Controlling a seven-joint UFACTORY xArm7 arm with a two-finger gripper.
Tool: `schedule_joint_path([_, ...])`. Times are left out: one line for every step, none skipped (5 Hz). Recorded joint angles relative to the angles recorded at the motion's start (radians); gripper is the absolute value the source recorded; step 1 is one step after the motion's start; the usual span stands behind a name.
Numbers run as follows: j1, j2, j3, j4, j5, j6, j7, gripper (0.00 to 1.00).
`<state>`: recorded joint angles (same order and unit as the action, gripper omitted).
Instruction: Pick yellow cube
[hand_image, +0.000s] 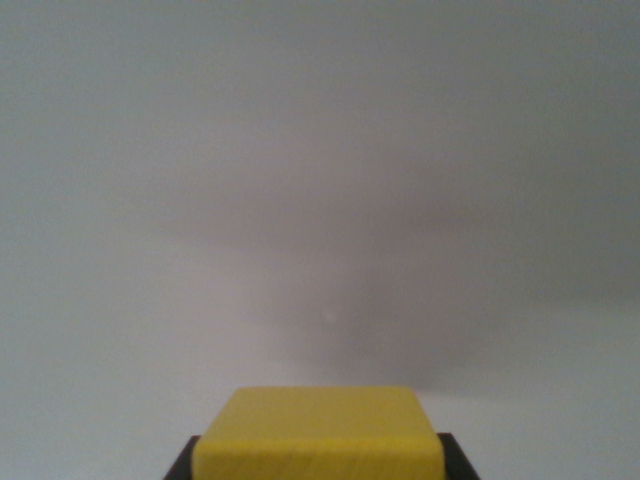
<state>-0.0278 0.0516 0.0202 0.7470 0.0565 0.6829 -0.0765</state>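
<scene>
Cube (318, 435) sits dead centre at the bottom edge of the wrist view, right between the gripper (318, 470) fingers (180, 468). Dark finger tips show at both lower corners of the cube, flush against its left and right faces. Reads as jaws pinched on the cube, one pad per side.

Handling, my guess: rigid block, looks like painted wood or hard plastic, light, won't deform. Smooth faces, so some slip risk if squeeze is weak. Not fragile. Best hold is what's shown: opposite flat side faces, pads centred, not on edges.

Orientation: top face flat toward the camera, front edge square across the view, sides parallel to the fingers. No visible yaw. It's a cube, so no real long axis; only the top and a strip of front face are visible.

Beyond the cube: plain grey-white surface (320, 200), soft shadow ahead of the gripper, nothing else. Can't tell if the cube is lifted or resting.
</scene>
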Motion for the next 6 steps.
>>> schedule_joint_path([-0.0001,-0.014,0.000,0.026,-0.0010,0.040,0.001,1.00])
schedule_joint_path([-0.0001,-0.014,0.000,0.026,-0.0010,0.040,0.001,1.00])
schedule_joint_path([-0.0003,-0.028,-0.001,0.052,-0.0020,0.080,0.003,1.00])
schedule_joint_path([-0.0003,-0.028,-0.001,0.052,-0.0020,0.080,0.003,1.00])
schedule_joint_path([-0.0004,-0.044,-0.001,0.082,-0.0032,0.126,0.005,1.00])
schedule_joint_path([-0.0004,-0.044,-0.001,0.082,-0.0032,0.126,0.005,1.00])
